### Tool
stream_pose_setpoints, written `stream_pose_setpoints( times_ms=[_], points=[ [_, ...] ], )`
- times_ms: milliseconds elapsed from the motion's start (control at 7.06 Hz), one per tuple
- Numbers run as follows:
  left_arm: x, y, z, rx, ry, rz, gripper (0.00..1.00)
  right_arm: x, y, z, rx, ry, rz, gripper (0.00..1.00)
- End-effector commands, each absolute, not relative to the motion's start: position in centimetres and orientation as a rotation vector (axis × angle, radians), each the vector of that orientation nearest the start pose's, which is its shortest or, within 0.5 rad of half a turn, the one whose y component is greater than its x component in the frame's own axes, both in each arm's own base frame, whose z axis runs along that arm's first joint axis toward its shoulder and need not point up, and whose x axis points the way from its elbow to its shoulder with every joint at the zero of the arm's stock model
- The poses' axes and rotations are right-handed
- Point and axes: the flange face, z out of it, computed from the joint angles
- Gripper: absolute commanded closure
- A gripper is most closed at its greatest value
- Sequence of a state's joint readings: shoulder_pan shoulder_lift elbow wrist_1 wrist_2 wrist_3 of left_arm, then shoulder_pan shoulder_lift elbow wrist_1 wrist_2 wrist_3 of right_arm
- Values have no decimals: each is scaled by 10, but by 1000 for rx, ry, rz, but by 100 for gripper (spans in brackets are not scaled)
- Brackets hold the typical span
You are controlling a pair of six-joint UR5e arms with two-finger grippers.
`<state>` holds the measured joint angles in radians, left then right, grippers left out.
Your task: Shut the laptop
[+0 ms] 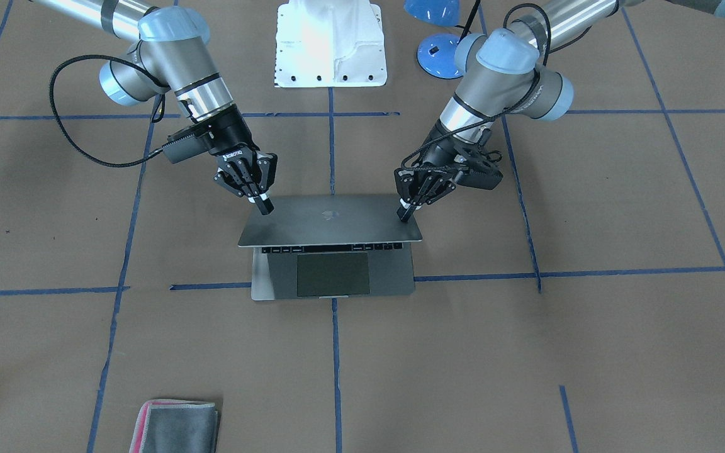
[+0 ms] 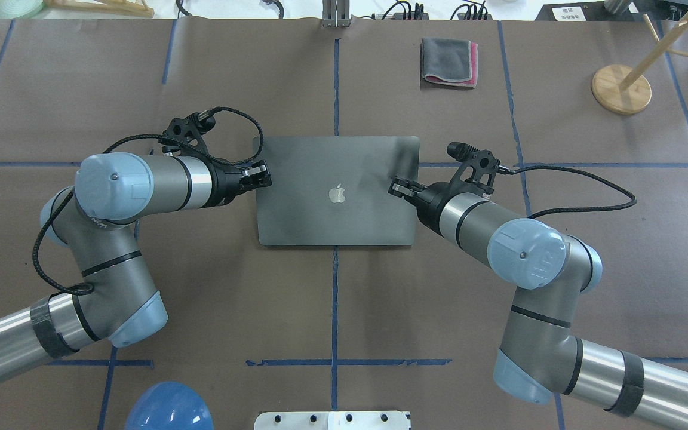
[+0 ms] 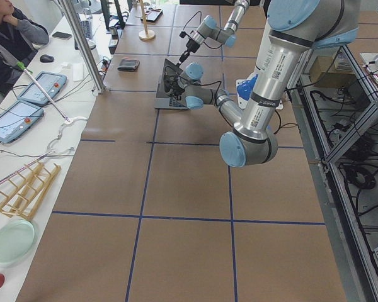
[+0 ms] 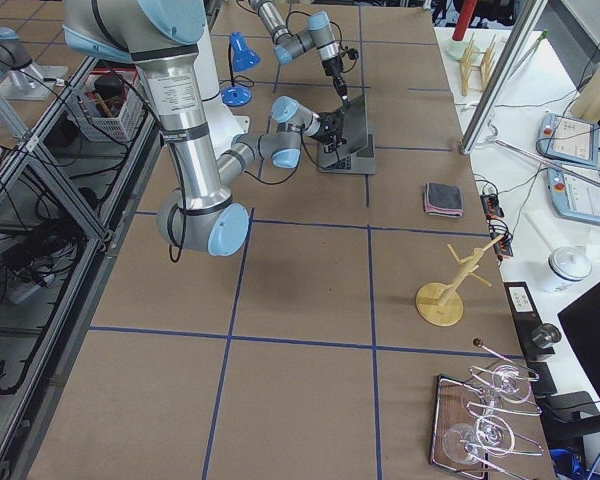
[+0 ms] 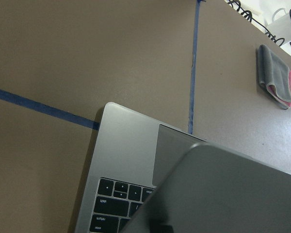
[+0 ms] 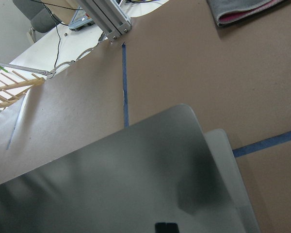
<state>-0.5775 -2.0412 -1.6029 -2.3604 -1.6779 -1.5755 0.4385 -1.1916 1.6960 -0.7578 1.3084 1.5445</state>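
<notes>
The laptop sits mid-table, partly folded: its grey lid with the apple logo leans low over the black keys, and the trackpad still shows. My left gripper is shut, its fingertips touching the back of the lid near one upper corner. My right gripper is shut and touches the lid near the other upper corner. From overhead the lid lies between the left gripper and the right gripper. The left wrist view shows the laptop's base and keys under the lid edge.
A folded grey-and-pink cloth lies on the far side of the table past the laptop. A wooden stand is at the far right. A blue lamp base and the white robot mount are on my side.
</notes>
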Motion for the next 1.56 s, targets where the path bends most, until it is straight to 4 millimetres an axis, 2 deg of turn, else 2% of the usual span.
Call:
stream_pose_setpoints(
  times_ms=[0,283,425,567,709,850,992,1134,1276,1417],
  points=[
    [512,-486,292,303,1222,-454,100,-514,-423,309,522,-1193,527,100],
    [535,-499,325,281,1149,-462,100,-540,-433,334,510,-1129,520,100],
    [534,-500,323,283,1154,-460,100,-537,-435,328,499,-1144,516,100],
    [530,-503,318,280,1161,-460,100,-525,-443,322,438,-1170,486,98],
    [524,-504,311,270,1177,-452,98,-514,-448,315,411,-1175,477,88],
    [514,-508,312,233,1179,-437,40,-513,-447,315,395,-1117,478,8],
    [508,-507,311,178,1158,-423,1,-504,-445,305,365,-1062,456,1],
    [496,-501,307,117,1068,-413,0,-482,-450,295,265,-1012,422,1],
    [470,-496,287,107,994,-296,0,-453,-457,284,209,-944,364,1],
    [434,-480,283,127,910,-205,0,-428,-453,270,211,-879,275,1]
  ],
)
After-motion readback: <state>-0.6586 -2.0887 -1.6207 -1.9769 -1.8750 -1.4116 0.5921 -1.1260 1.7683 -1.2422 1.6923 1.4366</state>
